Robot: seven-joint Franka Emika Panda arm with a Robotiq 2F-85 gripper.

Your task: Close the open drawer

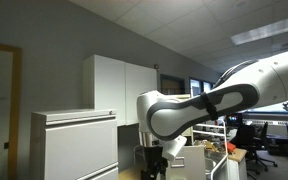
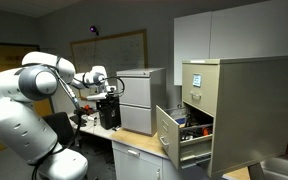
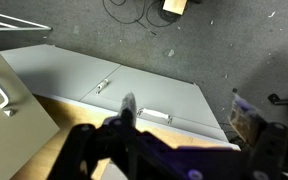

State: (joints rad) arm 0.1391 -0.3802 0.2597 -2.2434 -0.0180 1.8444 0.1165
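Note:
A tan filing cabinet stands at the right in an exterior view. Its lower drawer is pulled out toward the left, with several items inside. My gripper hangs well to the left of that drawer, in front of a smaller grey cabinet. It also shows in an exterior view below the bent arm. In the wrist view the dark, blurred fingers are spread wide apart with nothing between them. The open drawer is partly in the wrist view.
A wooden desk top runs under the grey cabinet. The wrist view looks down on a grey cabinet face with metal handles. A pale filing cabinet stands left of the arm. Office chairs sit behind.

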